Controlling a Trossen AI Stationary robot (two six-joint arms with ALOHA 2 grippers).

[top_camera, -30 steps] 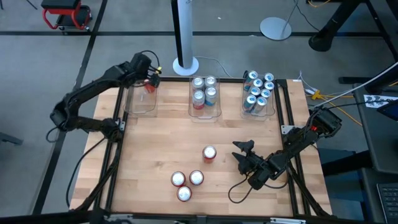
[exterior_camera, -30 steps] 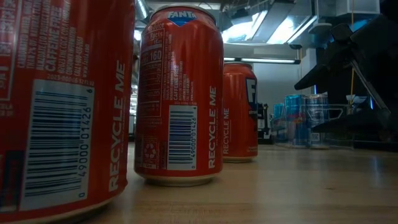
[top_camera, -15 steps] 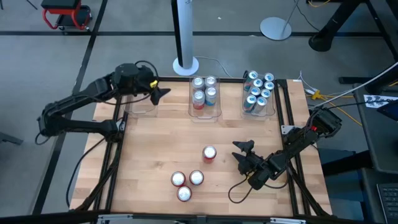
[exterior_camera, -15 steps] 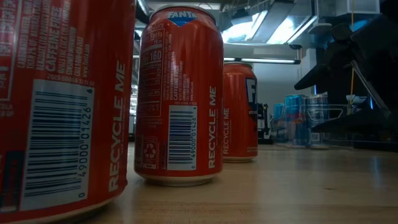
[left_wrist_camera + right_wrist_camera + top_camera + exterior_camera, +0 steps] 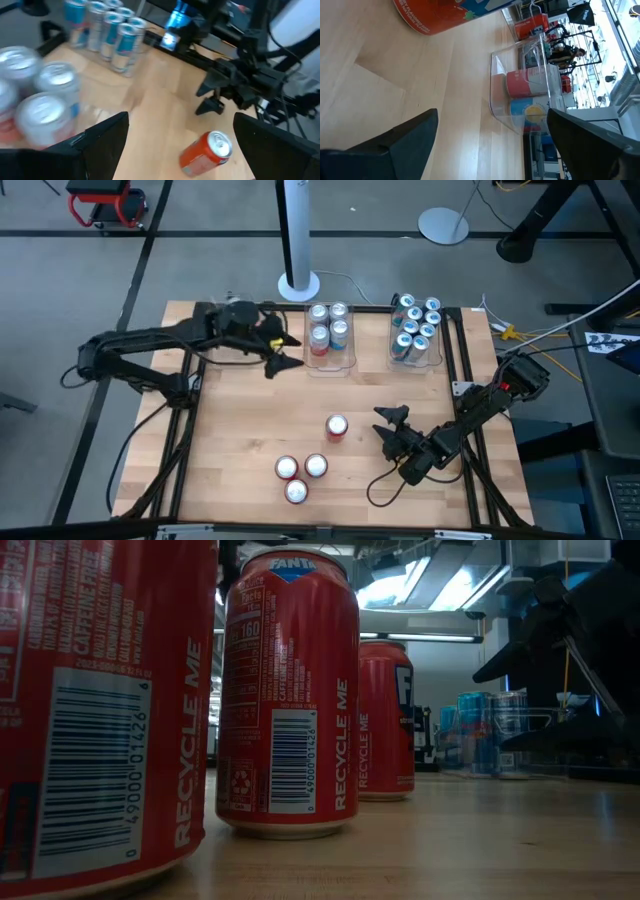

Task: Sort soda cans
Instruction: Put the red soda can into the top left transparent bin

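Grey floor (image 5: 200,240) w/ dark seams; white pole (image 5: 296,230), red cart (image 5: 105,202) — bright ceiling lights (image 5: 440,585).

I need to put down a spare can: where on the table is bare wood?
Bare: the near-left table, left of the red cans, and the strip between them and the middle bin. Crowded: the blue-can bin and around the right claw.

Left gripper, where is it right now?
In the high view the left gripper hovers open, empty, at the table's far side, beside the middle clear plastic bin.
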